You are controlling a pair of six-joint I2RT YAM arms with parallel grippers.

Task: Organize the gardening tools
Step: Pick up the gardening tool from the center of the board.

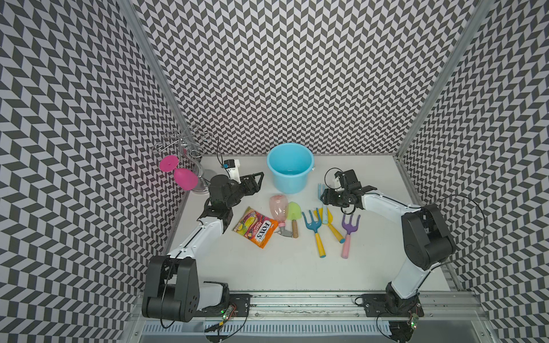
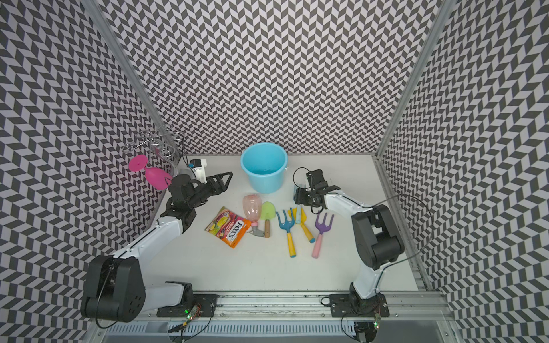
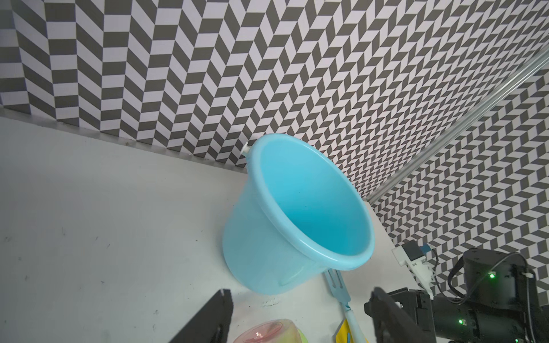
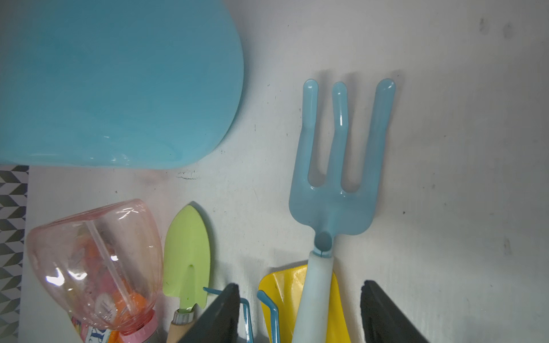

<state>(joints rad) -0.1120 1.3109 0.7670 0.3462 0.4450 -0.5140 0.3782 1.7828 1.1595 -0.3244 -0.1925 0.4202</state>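
Straddling the light blue fork (image 4: 332, 208), right fingers (image 4: 219, 314) parted (not touching it), left fingers (image 3: 208, 320) parted, empty, near bucket (image 3: 252, 252).

The bucket (image 1: 289, 181) is set at the desk's (image 1: 267, 273) twelve o'clock. The spray bottle (image 1: 278, 208) is laid at its six o'clock.

Three forks (image 1: 315, 234) (image 1: 348, 234) (image 1: 326, 216), two trowels (image 1: 294, 219) (image 1: 334, 231), one spray bottle (image 1: 278, 208), one bucket (image 1: 291, 184), one candy bag (image 1: 255, 228)
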